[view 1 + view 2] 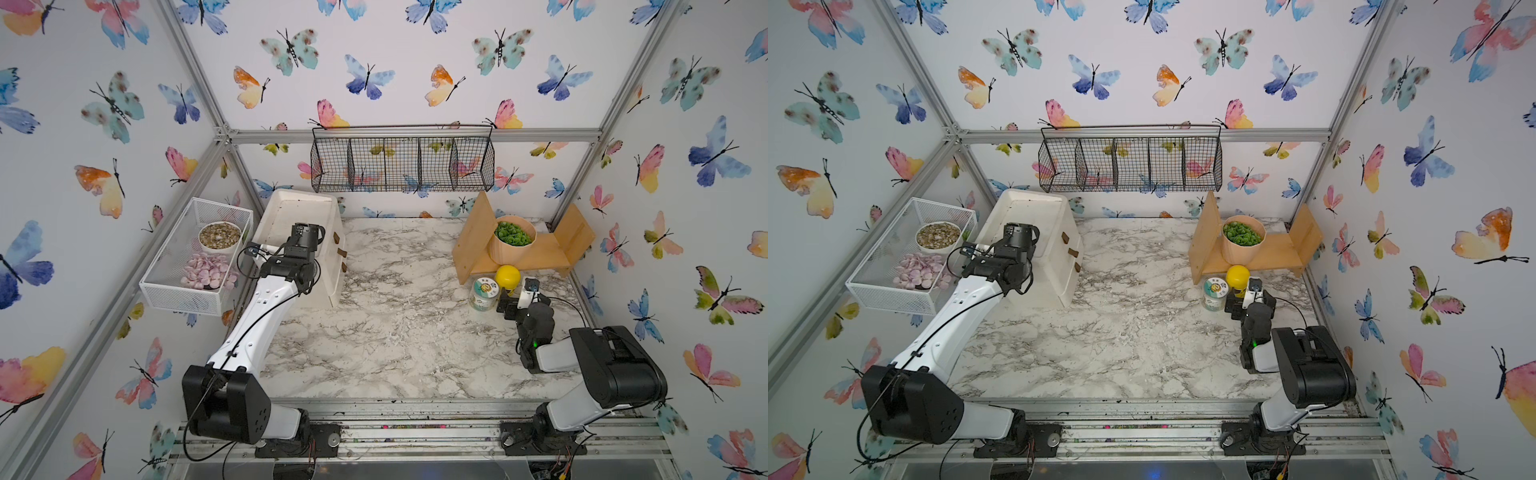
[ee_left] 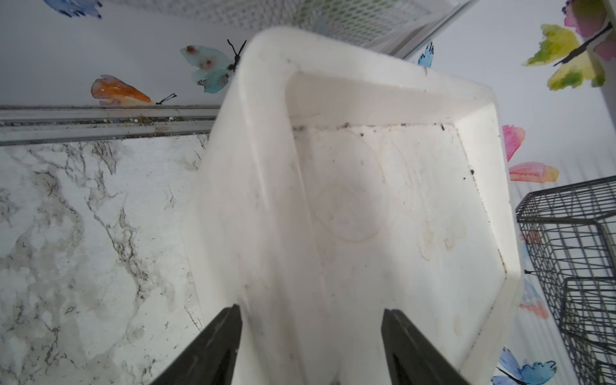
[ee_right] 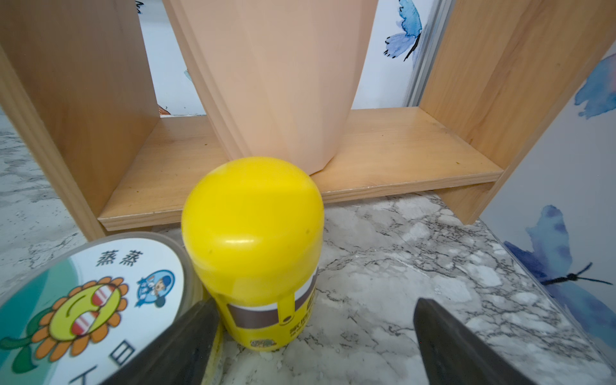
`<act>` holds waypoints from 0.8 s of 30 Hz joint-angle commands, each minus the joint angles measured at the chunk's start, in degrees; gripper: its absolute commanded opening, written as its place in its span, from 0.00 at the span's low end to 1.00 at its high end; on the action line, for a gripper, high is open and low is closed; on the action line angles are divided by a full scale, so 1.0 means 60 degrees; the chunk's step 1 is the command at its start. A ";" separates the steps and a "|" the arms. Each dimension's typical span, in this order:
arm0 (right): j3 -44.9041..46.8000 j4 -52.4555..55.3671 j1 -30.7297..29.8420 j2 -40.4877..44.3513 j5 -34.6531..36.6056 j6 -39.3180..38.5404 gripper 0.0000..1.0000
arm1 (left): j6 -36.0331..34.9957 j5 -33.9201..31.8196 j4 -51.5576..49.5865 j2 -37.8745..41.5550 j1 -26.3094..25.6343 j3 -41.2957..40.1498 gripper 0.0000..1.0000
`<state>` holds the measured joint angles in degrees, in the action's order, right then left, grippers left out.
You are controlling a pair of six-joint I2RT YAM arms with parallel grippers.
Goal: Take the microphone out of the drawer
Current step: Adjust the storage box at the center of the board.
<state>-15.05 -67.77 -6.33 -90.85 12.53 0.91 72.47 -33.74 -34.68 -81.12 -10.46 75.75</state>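
The white drawer unit [image 1: 299, 216] [image 1: 1030, 208] stands at the back left, its three brown handles [image 1: 341, 252] facing the table and its drawers closed. The microphone is hidden. My left gripper [image 2: 310, 310] is open above the unit's recessed top [image 2: 383, 186]. Its dark fingers [image 2: 220, 340] straddle the raised white rim, one outside the side wall and one over the recess. In both top views the wrist [image 1: 305, 241] covers those fingers. My right gripper [image 3: 315, 301] [image 1: 503, 302] is open low at the right, with nothing between its fingers.
A yellow-capped bottle [image 3: 251, 226] [image 1: 508, 276] and a labelled jar [image 3: 90, 293] [image 1: 484, 293] stand just ahead of the right gripper. Behind them are a wooden shelf [image 1: 540, 257] and a plant pot [image 1: 512, 239]. A black wire basket [image 1: 401, 162] hangs on the back wall, and a white mesh basket [image 1: 195, 257] on the left.
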 commanded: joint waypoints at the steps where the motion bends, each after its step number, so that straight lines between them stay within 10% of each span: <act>1: -0.0016 -0.0004 0.0044 0.0054 -0.0156 0.0083 0.98 | 0.0032 -0.0471 -0.0256 -0.0117 0.0058 0.0148 0.56; 12: -0.0013 -0.0004 0.0037 0.0039 -0.0164 0.0083 0.98 | 0.0181 -0.0212 -0.0109 0.0641 0.0068 -0.0740 0.24; 24: -0.0012 -0.0007 0.0044 0.0053 -0.0161 0.0072 0.98 | -0.0231 0.1463 0.0100 0.1891 0.0059 -0.1330 0.18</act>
<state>-15.05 -67.77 -6.33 -90.85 12.38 0.91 67.79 -33.34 -35.00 -72.23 -9.74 68.27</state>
